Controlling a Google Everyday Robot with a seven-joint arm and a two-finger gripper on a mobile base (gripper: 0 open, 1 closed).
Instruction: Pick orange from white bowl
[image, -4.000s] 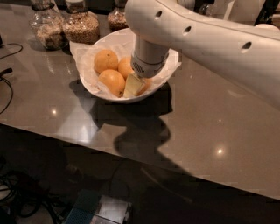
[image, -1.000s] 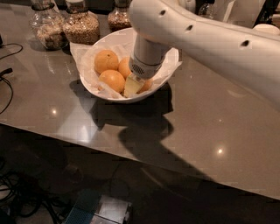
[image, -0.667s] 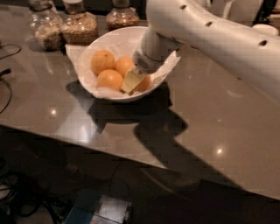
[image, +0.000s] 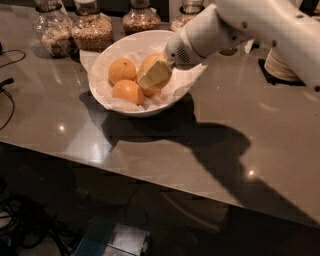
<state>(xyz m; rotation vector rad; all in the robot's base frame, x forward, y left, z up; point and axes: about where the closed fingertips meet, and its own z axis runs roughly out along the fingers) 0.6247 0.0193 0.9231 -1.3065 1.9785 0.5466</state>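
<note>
The white bowl, lined with crinkled white paper, stands on the grey counter at the upper middle. Four oranges show in it. My gripper reaches in from the upper right and is shut on the orange at the bowl's right side. A pale finger lies across the front of this orange. Two other oranges lie to its left, apart from the gripper. The arm hides the bowl's far right rim.
Several glass jars of grains stand behind the bowl along the counter's back. A stack of small white dishes stands at the right on a dark mat. Cables lie at the left edge. The counter's front edge runs below the bowl.
The arm has swung up and to the right, with the gripper staying at the orange in the bowl. The view has not shifted, so the bowl sits at the same place in the frame.
</note>
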